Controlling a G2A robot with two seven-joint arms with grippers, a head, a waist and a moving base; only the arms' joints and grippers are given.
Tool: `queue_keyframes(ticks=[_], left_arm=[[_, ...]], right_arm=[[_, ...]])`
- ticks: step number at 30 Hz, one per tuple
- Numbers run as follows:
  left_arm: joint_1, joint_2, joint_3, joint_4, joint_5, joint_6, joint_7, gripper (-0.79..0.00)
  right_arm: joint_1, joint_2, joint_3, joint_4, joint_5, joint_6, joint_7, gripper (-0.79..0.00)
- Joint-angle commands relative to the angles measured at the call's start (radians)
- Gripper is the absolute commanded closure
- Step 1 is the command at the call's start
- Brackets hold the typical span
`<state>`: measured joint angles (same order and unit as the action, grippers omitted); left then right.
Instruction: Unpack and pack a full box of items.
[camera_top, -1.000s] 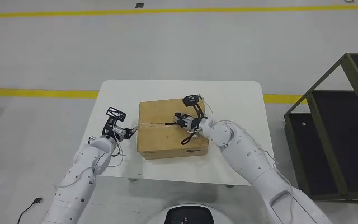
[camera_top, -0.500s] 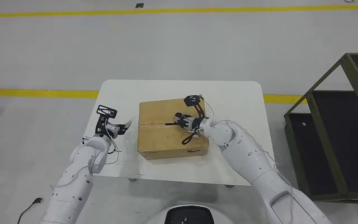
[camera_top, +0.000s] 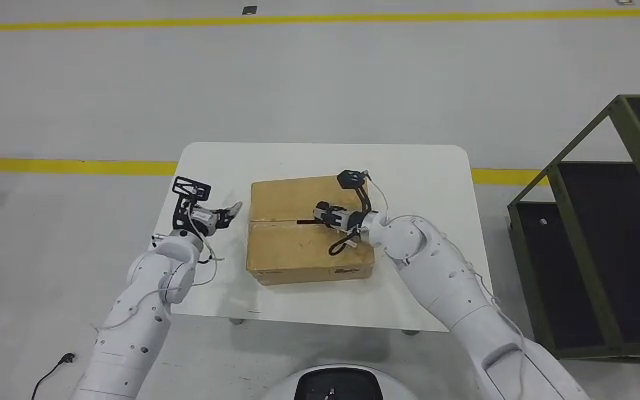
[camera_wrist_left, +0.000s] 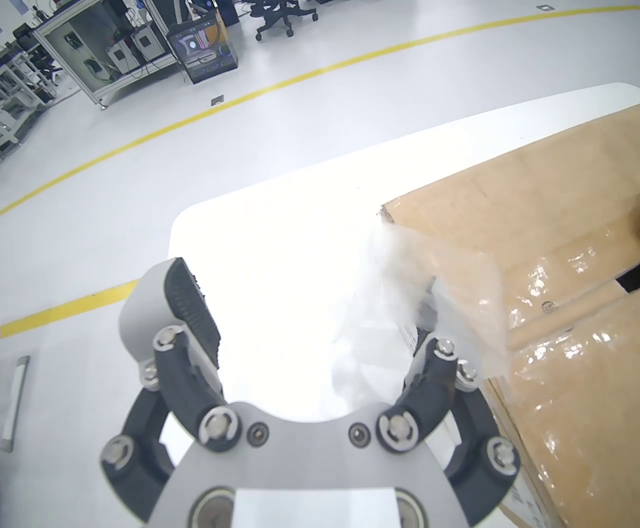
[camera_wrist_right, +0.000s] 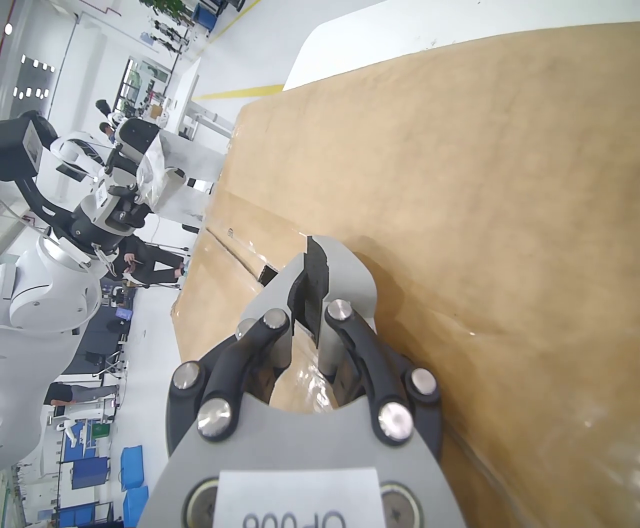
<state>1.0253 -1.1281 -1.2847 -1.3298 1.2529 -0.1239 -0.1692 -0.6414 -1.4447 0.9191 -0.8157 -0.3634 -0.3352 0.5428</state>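
A closed brown cardboard box (camera_top: 300, 245) sits mid-table, and clear tape (camera_wrist_left: 560, 320) shines along its centre seam. My left gripper (camera_wrist_left: 310, 310) is open beside the box's left end, just off its far corner. A loose strip of clear tape (camera_wrist_left: 435, 280) clings to one of its fingers and runs to the box corner. In the top view this gripper (camera_top: 230, 212) is a short way from the box wall. My right gripper (camera_wrist_right: 312, 280) is shut, resting on the box top by the dark gap in the seam (camera_wrist_right: 268, 272). The top view puts this gripper (camera_top: 320, 212) on the seam.
The white table (camera_top: 420, 170) has bare room all round the box. A dark metal rack (camera_top: 580, 230) stands on the floor to the right. Yellow floor lines (camera_top: 80, 166) run behind the table.
My left gripper has pulled away from the box's left wall toward the table's far side, with the tape strip trailing. The right gripper has stayed on the seam.
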Motion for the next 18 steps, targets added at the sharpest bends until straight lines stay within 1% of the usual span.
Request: queue_keyframes(ticks=[1, 6, 9, 13, 18], left_arm=[[-0.007, -0.002, -0.001, -0.006, -0.011, -0.004, 0.0, -0.785], [-0.024, -0.006, 0.0, -0.02, -0.031, -0.021, -0.001, -0.785], [-0.031, -0.008, 0.002, -0.037, -0.043, -0.041, -0.008, -0.785], [-0.032, -0.011, 0.007, -0.068, -0.064, -0.069, -0.026, -0.785], [-0.031, -0.014, 0.024, -0.098, -0.055, -0.087, -0.039, -0.785]], right_arm=[[-0.001, 0.0, 0.003, -0.003, 0.0, 0.003, 0.003, 0.0], [-0.008, 0.001, 0.007, -0.016, 0.001, 0.003, 0.017, 0.0], [-0.015, 0.004, 0.024, -0.029, 0.027, 0.018, 0.033, 0.0], [-0.023, 0.014, 0.046, -0.061, 0.017, 0.034, 0.054, 0.0], [-0.031, 0.031, 0.084, -0.101, -0.01, 0.08, 0.072, 0.0]])
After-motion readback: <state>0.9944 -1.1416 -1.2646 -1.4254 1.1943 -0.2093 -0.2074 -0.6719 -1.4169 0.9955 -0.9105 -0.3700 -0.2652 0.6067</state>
